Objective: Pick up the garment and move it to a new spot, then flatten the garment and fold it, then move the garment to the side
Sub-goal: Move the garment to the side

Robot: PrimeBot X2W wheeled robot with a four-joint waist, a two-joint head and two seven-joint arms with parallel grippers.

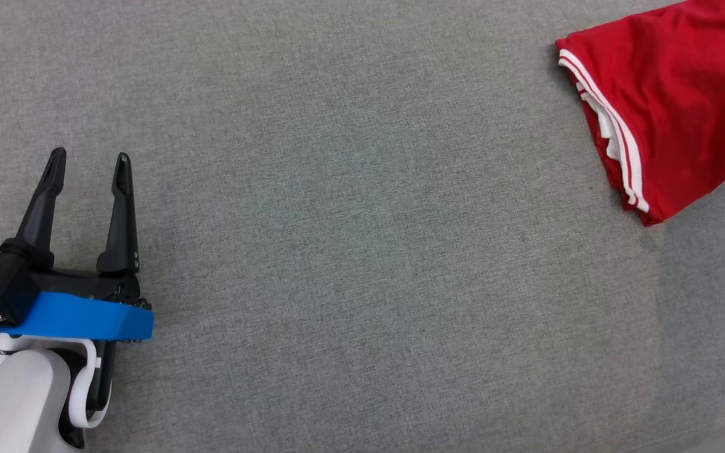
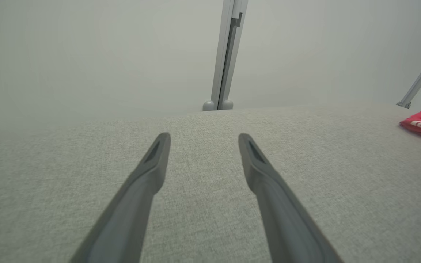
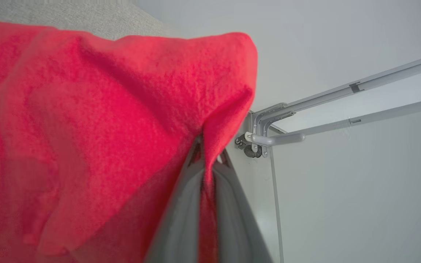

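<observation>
Noted at left: left gripper (image 1: 90,154), two long, tapered dark fingers spread wide, nothing between them. Behind the finger bases, a smooth blue band (image 1: 79,318); below that, a pale rounded forearm (image 1: 16,402). Under and ahead of the fingertips: grey woven surface (image 1: 362,264), fine-grained, flat, unwrinkled. Well to the right of those fingers and beyond their tips: garment (image 1: 677,107), soft red knit, white-striped along one layered edge, folded in layers, partly lifted off the surface. Seen along the right gripper (image 3: 209,155): fingers closed narrow on a pinched fold of the fuzzy-textured red cloth, remainder draped left of the fingers. Right of those fingers: pale metal rails (image 3: 342,91), slim and tubular.
</observation>
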